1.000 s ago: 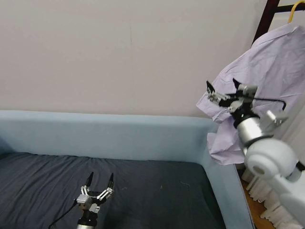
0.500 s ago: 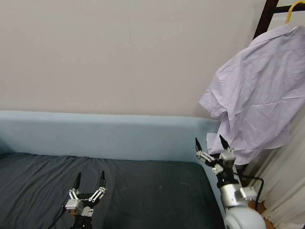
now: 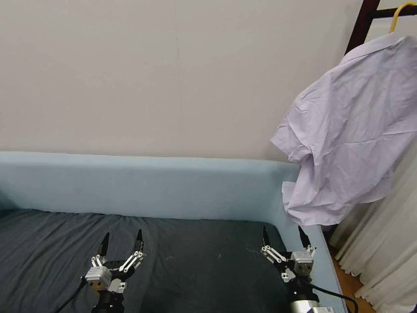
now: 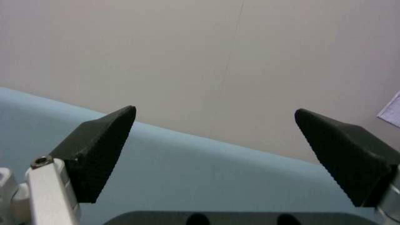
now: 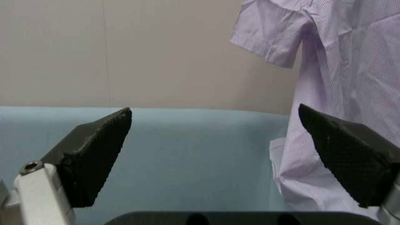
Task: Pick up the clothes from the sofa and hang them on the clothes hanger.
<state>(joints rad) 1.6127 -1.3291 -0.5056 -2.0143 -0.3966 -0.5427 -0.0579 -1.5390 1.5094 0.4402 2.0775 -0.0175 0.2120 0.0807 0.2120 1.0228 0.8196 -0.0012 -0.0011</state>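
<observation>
A pale lilac shirt (image 3: 345,130) hangs on a yellow hanger (image 3: 402,14) from a dark rack (image 3: 361,26) at the upper right, draping over the sofa's right arm. The right wrist view catches its sleeve and body, the shirt (image 5: 337,84) hanging beyond the fingers. My right gripper (image 3: 285,241) stands open, low over the seat near the right arm, empty. Low on the left, my left gripper (image 3: 121,244) is also open and empty, pointing up above the dark seat. Its fingers (image 4: 93,154) frame the wall and backrest.
The sofa has a light blue backrest (image 3: 143,186) and a dark grey seat cushion (image 3: 195,261). A plain wall (image 3: 163,72) rises behind it. White curtain fabric (image 3: 384,248) hangs at the far right beside the sofa's arm (image 3: 326,261).
My right gripper came away from the hung shirt and dropped down to just above the seat. The left gripper rose slightly higher. The shirt hangs on the hanger by itself.
</observation>
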